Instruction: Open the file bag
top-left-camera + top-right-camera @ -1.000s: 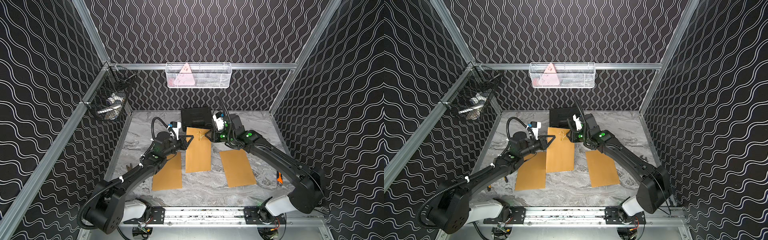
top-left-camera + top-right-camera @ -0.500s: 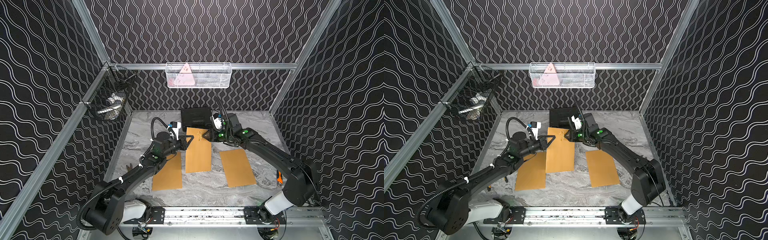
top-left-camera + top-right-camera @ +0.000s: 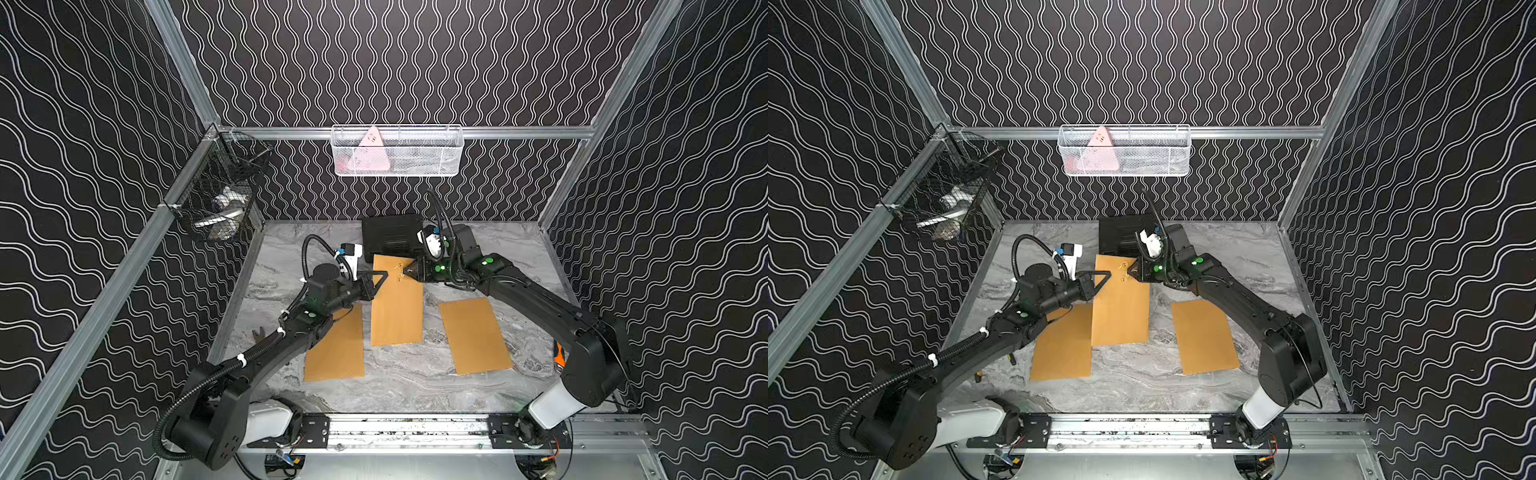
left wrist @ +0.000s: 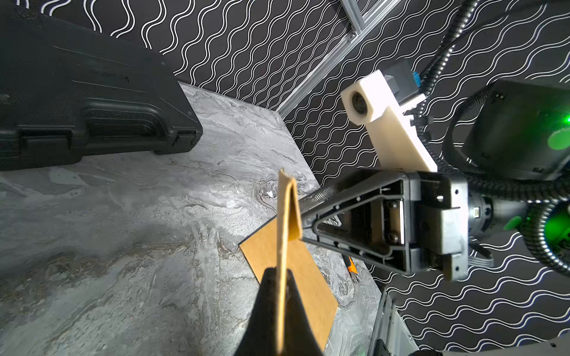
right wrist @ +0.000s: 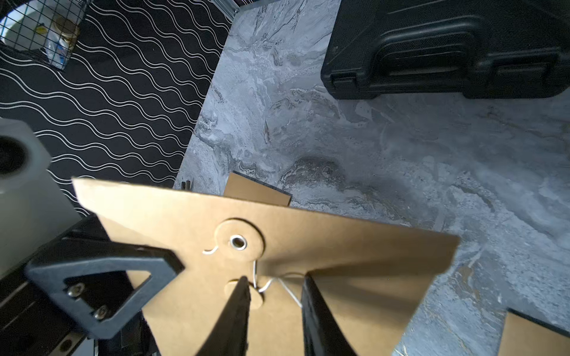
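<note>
left claw (image 3: pixel 384 275) pressed together on the left long edge of the middle file bag (image 3: pixel 397 307); in the left wrist view the cardboard edge runs up between its fingers (image 4: pixel 268 296); the bag's flap end, at claw level, sits raised off the marble table (image 3: pixel 415 386), near end down on it; right claw (image 3: pixel 405 272) comes in from the opposite side, tip facing the left claw across the bag's closure; in the right wrist view its jaws stand spread, not pinching anything I can see; white string (image 5: pixel 291 296) runs loose through the gap between them; lower paper disc (image 5: pixel 257 300) right against one fingertip; eyelet disc (image 5: pixel 237 242) just beyond the tips, a short string tail curling off it; black case (image 3: pixel 388 237) on the table beyond both claws; second bag (image 3: pixel 336 349) flat under the left arm behind its claw; third bag (image 3: pixel 473 336) flat beside the right arm, behind its claw
</note>
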`<state>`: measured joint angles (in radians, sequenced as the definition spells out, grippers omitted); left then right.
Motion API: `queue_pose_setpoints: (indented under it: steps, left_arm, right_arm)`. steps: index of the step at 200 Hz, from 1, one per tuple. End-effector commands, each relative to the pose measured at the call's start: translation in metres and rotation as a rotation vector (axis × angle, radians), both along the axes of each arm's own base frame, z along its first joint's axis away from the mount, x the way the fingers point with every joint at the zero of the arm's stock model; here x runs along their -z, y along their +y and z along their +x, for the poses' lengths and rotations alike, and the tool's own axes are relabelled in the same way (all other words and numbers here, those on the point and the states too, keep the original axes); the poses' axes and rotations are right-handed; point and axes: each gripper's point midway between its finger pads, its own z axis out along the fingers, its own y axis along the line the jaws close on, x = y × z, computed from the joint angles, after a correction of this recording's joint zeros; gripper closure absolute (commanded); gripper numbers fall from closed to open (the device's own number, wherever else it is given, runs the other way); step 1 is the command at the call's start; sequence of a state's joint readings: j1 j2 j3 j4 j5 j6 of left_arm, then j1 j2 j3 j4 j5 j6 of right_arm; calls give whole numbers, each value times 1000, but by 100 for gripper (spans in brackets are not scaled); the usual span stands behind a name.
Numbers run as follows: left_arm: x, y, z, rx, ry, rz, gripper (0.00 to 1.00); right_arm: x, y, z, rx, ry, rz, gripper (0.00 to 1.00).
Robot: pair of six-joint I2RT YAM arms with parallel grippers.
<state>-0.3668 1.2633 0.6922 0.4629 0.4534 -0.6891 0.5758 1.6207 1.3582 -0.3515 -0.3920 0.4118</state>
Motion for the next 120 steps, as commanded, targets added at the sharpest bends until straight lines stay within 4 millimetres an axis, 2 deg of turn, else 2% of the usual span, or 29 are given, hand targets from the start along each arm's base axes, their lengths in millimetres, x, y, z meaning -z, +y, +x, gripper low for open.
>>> queue_pose_setpoints:
  steps: [1, 44, 92, 120]
  left_arm:
    - [-14, -1, -1, 8, -47, -27, 100]
    - [-13, -2, -1, 10, -46, -28, 100]
    - [-14, -1, -2, 8, -48, -26, 100]
    - [-13, -1, -1, 8, -48, -28, 100]
  right_arm:
    - [-11, 5, 3, -9, -29, 34, 74]
    - [-9, 5, 4, -3, -27, 30, 84]
    - [-11, 4, 4, -2, -35, 30, 99]
    - [-15, 4, 3, -8, -45, 35, 100]
